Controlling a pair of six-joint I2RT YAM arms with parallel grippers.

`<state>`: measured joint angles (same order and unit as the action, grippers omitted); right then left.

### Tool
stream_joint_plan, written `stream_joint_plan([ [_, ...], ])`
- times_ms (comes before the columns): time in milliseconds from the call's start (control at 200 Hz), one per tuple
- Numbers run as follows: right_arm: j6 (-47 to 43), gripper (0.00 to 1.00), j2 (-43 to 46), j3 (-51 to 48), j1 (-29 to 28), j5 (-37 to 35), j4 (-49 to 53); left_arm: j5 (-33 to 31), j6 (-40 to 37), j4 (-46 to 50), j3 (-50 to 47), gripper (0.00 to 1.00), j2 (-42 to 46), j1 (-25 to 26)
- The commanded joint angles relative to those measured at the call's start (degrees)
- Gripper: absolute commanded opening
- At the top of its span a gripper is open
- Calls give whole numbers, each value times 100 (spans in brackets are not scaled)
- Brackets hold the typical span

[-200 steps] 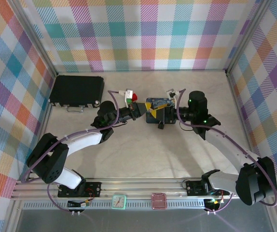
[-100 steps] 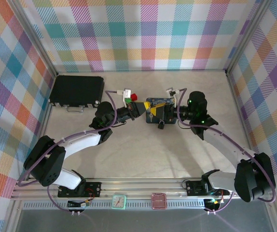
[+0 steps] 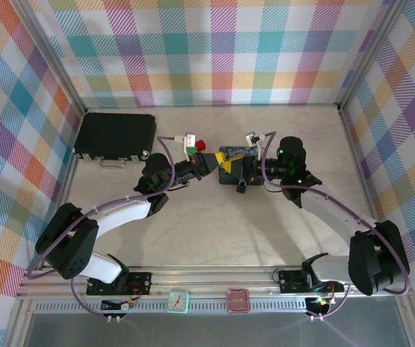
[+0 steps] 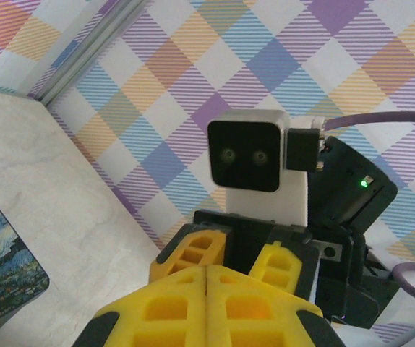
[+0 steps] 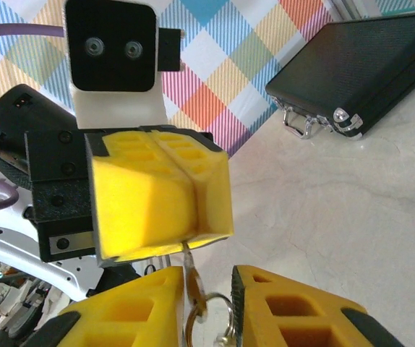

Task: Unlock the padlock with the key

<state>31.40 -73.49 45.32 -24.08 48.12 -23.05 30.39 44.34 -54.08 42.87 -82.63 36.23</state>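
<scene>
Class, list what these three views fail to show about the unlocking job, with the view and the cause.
1. Top view: the dark speck at the blue tin's near edge is too small to call the padlock.
2. Left wrist view: the left end effector has shut pads that hide what they pinch.
3. Right wrist view: the thin metal piece between the right end effector fingers is cut by the bottom edge; key or shackle, unclear.

Matt yellow plastic left gripper (image 5: pixel 184 217), shiny metal key (image 5: pixel 192 278), pebbled black case (image 5: pixel 366 65)
</scene>
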Motion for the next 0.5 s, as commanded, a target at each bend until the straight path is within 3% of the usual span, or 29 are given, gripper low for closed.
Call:
stream_joint_plan([
  [0, 86, 23, -38, -54, -37, 143, -209, -9, 65, -383, -67, 0, 150, 33],
  [115, 83, 15, -24, -48, -36, 141, -200, -58, 42, -383, -93, 0, 164, 33],
  [205, 78, 0, -8, -46, -40, 78, -189, -50, 73, -425, -91, 0, 135, 33],
  [290, 10, 0, 10, -45, -36, 17, -124, -61, 174, -530, -95, 0, 98, 33],
  [320, -49, 0, 22, -20, -35, -29, -40, -108, 208, -522, -120, 15, 122, 33],
  [425, -536, 0, 157, 29, -36, -346, 633, -562, 187, -266, -299, 98, 358, -80],
  [495, -891, 0, 336, 34, -39, -659, 1123, -1067, 89, 283, -434, 100, 627, -220],
])
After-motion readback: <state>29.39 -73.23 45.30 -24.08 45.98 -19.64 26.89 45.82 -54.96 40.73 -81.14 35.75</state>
